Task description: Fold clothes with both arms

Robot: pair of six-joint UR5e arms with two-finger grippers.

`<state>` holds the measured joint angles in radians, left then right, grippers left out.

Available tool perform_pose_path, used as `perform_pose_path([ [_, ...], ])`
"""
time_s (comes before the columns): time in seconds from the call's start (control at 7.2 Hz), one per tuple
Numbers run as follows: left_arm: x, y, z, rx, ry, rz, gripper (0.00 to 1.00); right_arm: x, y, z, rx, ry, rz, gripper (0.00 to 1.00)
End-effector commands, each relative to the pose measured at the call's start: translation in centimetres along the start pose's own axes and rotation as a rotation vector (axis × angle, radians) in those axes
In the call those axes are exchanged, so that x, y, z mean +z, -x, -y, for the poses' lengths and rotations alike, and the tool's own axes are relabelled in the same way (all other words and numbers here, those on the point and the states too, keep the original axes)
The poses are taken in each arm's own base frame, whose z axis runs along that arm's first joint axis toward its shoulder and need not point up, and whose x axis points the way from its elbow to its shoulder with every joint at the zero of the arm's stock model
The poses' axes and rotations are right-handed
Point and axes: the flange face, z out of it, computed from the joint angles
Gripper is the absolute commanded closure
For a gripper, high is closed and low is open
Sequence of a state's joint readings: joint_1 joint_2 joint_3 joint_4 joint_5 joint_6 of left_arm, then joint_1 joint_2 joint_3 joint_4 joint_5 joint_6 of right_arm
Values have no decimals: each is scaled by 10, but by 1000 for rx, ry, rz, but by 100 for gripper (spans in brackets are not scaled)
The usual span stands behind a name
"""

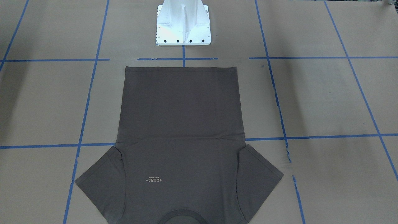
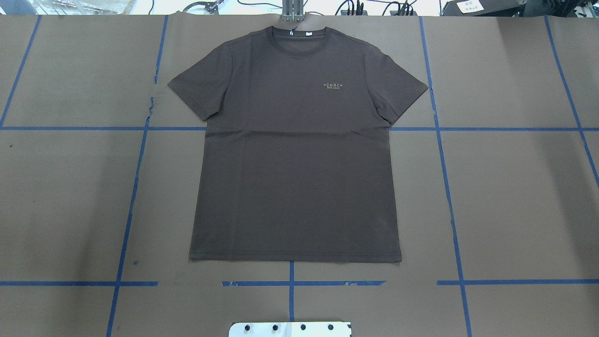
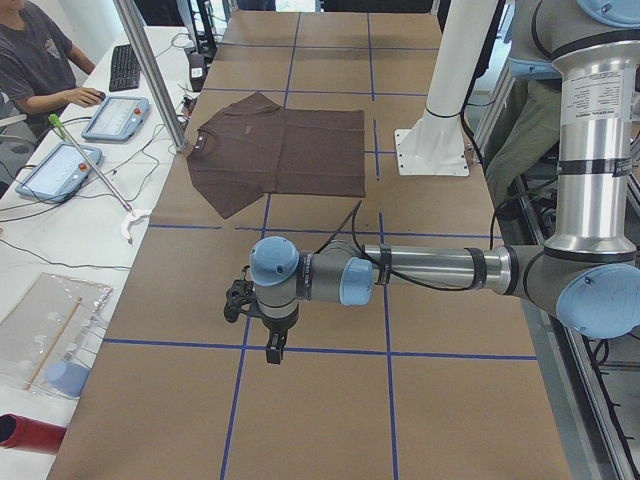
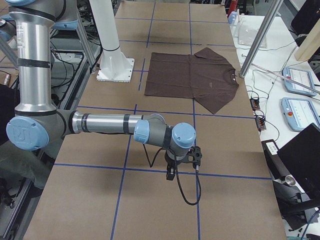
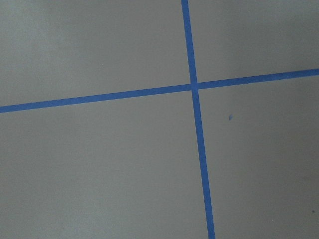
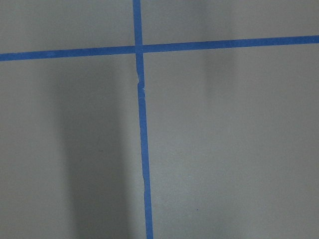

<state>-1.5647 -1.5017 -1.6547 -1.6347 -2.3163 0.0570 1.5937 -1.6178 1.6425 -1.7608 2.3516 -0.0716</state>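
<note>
The dark brown-grey T-shirt [image 2: 295, 154] lies flat and spread out, front up, in the middle of the table. Its collar [image 2: 299, 41] points away from the robot base and its pale chest logo [image 2: 333, 85] shows. The shirt also appears in the front view [image 1: 180, 124] and both side views [image 3: 285, 150] [image 4: 192, 75]. My left gripper [image 3: 270, 340] hangs over bare paper well off the shirt's left side. On the opposite end of the table, my right gripper [image 4: 181, 164] hangs over bare paper too. I cannot tell whether either is open or shut. Both wrist views show only paper and tape.
Brown paper with a blue tape grid [image 2: 444, 128] covers the table. The white pedestal base [image 1: 183, 25] stands at the shirt's hem side. A metal pole [image 3: 150, 70] rises at the far edge. A person [image 3: 35, 55] sits at a side desk with tablets [image 3: 115, 118].
</note>
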Motion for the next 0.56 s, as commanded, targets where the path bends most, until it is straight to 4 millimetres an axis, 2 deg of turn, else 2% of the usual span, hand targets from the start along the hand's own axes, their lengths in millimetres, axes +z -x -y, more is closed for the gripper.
perform_pose_path([
  [0.0,-4,-4,0,3,-6,-3,0,-7,7,7,-9,-13,10,0],
  [0.14,-8,-8,3,10,-17,-4,0,-11,21,11,-18,-26,102,0],
  [0.28,-42,-39,32,74,-85,-15,0,-17,31,18,-58,-65,147,0],
  [0.42,-75,-76,40,151,-155,-84,0,-32,46,38,-66,-136,148,0],
])
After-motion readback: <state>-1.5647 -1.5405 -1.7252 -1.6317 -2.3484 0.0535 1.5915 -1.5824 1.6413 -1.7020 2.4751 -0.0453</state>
